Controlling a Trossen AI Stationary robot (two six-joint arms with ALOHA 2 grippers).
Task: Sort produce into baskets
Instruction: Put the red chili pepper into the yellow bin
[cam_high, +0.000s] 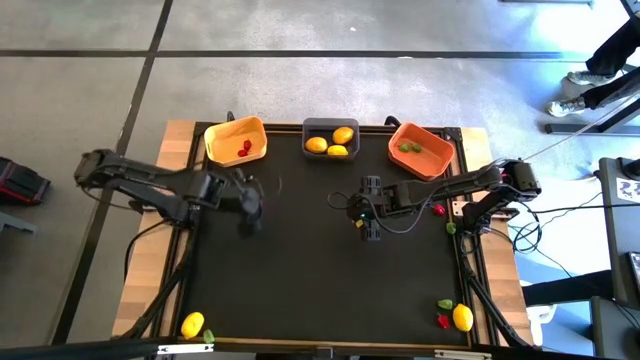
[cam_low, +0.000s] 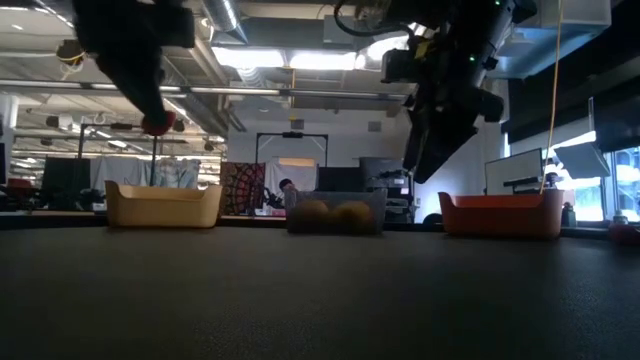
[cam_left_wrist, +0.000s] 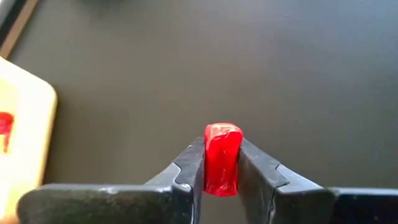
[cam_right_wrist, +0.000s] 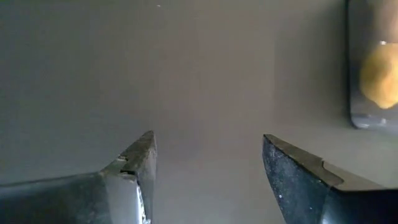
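A red piece (cam_left_wrist: 222, 158) is clamped in the left gripper (cam_left_wrist: 222, 180) near the yellow bin (cam_high: 236, 140); carrying over its rim is needed next, while the right gripper (cam_right_wrist: 208, 165) is held open and empty

No readable text (anywhere in view).

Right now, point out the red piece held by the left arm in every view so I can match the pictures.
High view: not visible; the left hand hides it, near the yellow-orange basket.
Low view: red piece, upper left, hanging above the yellow-orange basket.
Left wrist view: red piece, lower centre, clamped between the fingers.
Right wrist view: not in it.
Shared landmark: the yellow-orange basket, also at the left wrist view's edge.
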